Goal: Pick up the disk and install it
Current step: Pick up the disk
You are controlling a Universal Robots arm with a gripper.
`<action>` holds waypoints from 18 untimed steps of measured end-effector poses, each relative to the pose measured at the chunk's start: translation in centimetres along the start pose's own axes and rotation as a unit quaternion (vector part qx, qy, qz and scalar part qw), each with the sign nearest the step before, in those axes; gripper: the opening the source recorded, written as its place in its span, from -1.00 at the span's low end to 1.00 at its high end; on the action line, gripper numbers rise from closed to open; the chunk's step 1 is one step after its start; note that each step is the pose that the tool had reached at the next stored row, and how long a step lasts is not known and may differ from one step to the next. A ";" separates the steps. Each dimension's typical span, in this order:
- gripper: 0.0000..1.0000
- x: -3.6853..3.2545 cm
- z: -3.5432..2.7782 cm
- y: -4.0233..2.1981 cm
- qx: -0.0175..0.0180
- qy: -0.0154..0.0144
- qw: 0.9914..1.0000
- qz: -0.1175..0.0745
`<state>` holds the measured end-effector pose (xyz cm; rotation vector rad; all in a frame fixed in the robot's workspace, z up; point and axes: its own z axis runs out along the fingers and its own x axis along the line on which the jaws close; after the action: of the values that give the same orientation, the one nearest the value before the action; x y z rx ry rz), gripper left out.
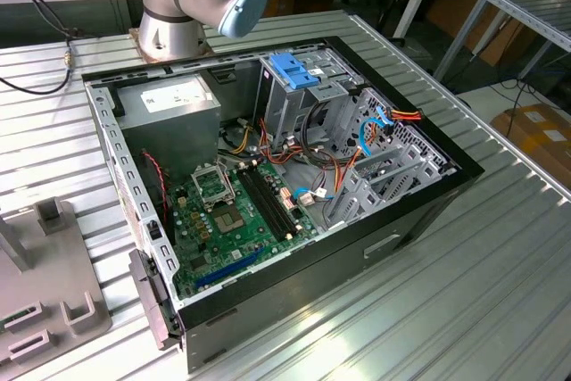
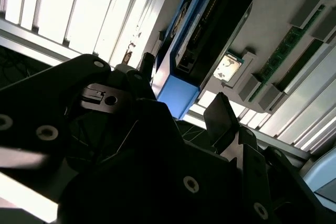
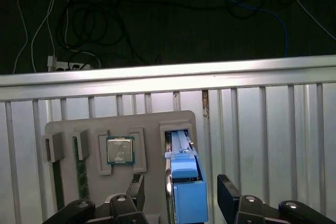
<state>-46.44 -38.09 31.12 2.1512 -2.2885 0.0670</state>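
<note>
The disk (image 3: 184, 182) stands on edge in a slot of a grey holder plate (image 3: 152, 121), with its light-blue carrier rail facing me. In the second wrist view the disk (image 2: 195, 35) shows its grey metal side and the blue end of the rail. My gripper (image 3: 182, 192) is open just above it, one black finger (image 3: 137, 188) on each side of the blue rail, apart from it. In the second wrist view the gripper (image 2: 184, 95) frames the same blue end with nothing held.
The holder plate also carries a processor chip (image 3: 119, 150) and memory sticks (image 3: 81, 169). It lies on a ribbed metal table (image 3: 273, 129) near the edge, with cables on the floor beyond. In the exterior view an open computer case (image 1: 419, 211) holds a drive cage with a blue latch (image 1: 290, 69).
</note>
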 end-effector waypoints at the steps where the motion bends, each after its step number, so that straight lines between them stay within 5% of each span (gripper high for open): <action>1: 0.32 -0.01 0.01 0.00 0.000 0.000 1.000 -0.001; 18: 0.32 -0.37 0.40 -0.02 0.000 0.000 1.000 -0.002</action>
<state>-46.38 -37.73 30.71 2.1569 -2.2838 0.0666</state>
